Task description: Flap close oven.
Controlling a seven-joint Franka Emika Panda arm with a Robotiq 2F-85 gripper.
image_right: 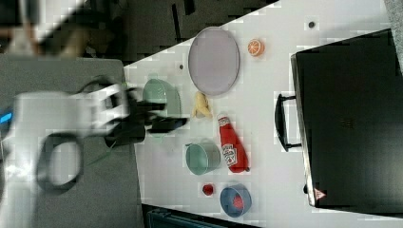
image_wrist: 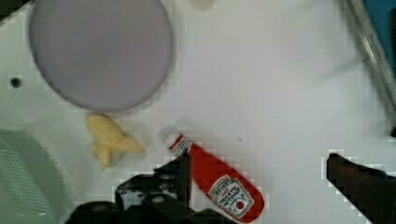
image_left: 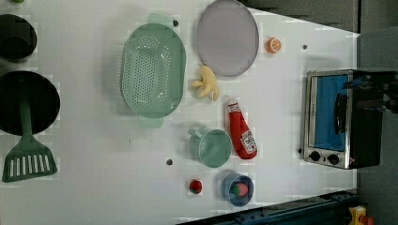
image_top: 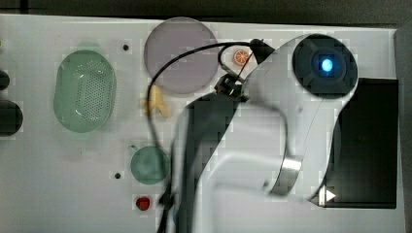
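While the arm (image_top: 233, 160) hangs over the desk (image_left: 94, 187), the scene reads as follows.

Gripper (image_wrist: 257, 172): in the wrist view its two dark fingers (image_wrist: 182, 172) stand wide apart above the desk, holding nothing; the ketchup bottle (image_wrist: 219, 184) lies under the gap, nearer one finger.

Oven (image_left: 340, 119): it stands at the desk's edge on the left view's right, front frame and blue door facing the other items. The door looks upright against the silver frame, its black bar handle (image_right: 281, 122) sticking out toward the desk's middle in the right view. The knobs (image_left: 324, 158) sit at the end of the front that is lower in the left view.

Arm: in the top view its white body covers the desk's middle and part of the oven's black top (image_top: 369, 145).

Plate (image_left: 227, 37): grey and round, near the desk's edge at the left view's top, with an orange slice (image_left: 274, 45) just beside it toward the oven.

Colander (image_left: 152, 70): pale green, well apart from the oven, with the banana (image_left: 206, 83) between it and the plate.

Ketchup bottle: red, lying flat near the desk's middle, just beside the green cup (image_left: 213, 147).

Blue bowl (image_left: 238, 189): near the desk's edge at the left view's bottom, holding a red item; a small red thing (image_left: 195, 186) lies just beside it.

Spatula (image_left: 28, 154): green, at the left view's left end of the desk, its handle resting across a black pan (image_left: 44, 101); a second dark pot (image_left: 16, 35) sits close by.
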